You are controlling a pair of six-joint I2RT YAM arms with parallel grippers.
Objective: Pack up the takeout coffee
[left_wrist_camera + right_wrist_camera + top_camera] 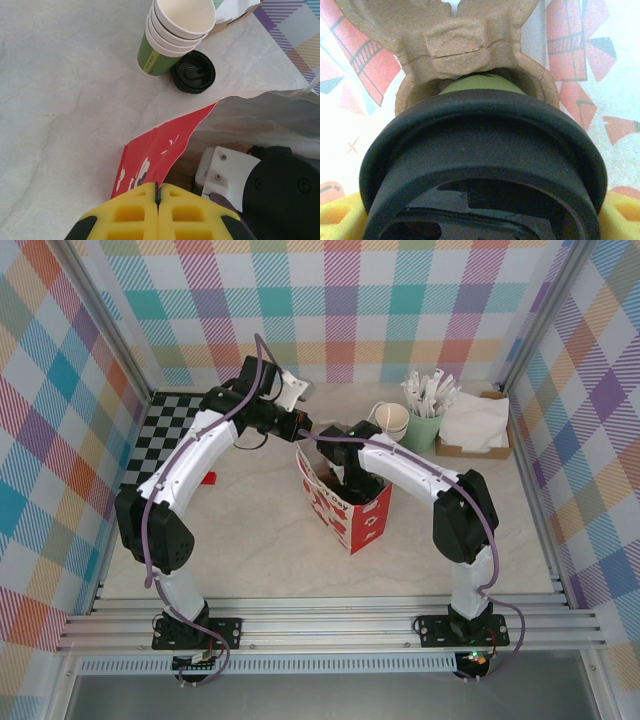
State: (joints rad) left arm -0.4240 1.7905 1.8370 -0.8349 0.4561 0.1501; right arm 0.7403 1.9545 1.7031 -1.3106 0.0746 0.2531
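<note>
The takeout coffee (480, 150), a green cup under a black lid, sits between the yellow fingers (340, 215) of my right gripper (480, 215), which is shut on it. The cup is inside the red patterned paper bag (352, 515), down in a pocket of a brown cardboard cup carrier (465, 50) at the bag's bottom. In the top view my right gripper (345, 478) reaches down into the bag's mouth. My left gripper (158, 189) is shut on the bag's red upper edge (160, 150) and holds it open at the far left corner (305, 432).
A stack of lidless green cups (175, 35) and a pile of black lids (193, 72) stand just behind the bag. Further right are a pale-green cup of wrapped sticks (425, 418) and a napkin box (478, 428). A checkered mat (170, 428) lies at the back left.
</note>
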